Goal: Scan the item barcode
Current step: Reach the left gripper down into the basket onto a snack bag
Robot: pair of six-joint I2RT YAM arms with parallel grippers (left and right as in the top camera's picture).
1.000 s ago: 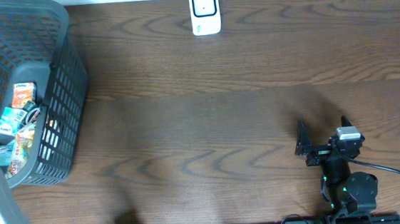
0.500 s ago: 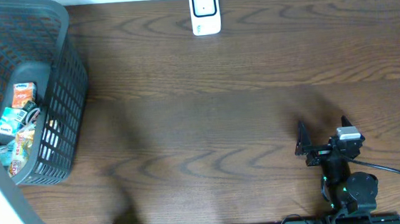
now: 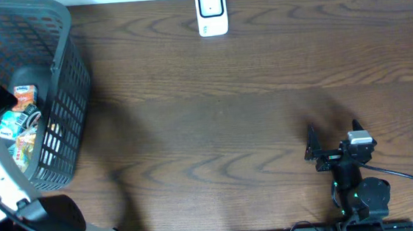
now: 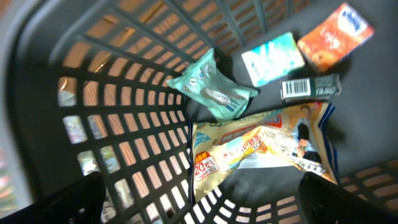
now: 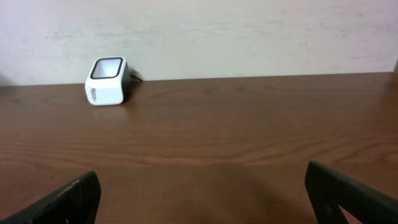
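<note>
1. Just starting, no scan done yet.
2. Inside the basket (image 3: 65, 104): snack bag (image 4: 261, 149) and small box (image 4: 310, 87) with barcode.
3. Over the basket: left gripper (image 4: 202, 202), wide, holding nothing.
4. Far right of the basket: right gripper (image 5: 205, 199), wide, empty.
5. Left to do: grab, carry to scanner (image 3: 212, 12), scan.

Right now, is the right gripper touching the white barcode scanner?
Apart. Overhead view: right gripper sits near the front edge, scanner at the far edge, table between.

Dark wood table (image 3: 228, 106), grey basket (image 3: 69, 104) at left; white scanner (image 3: 212, 12) at far edge
</note>
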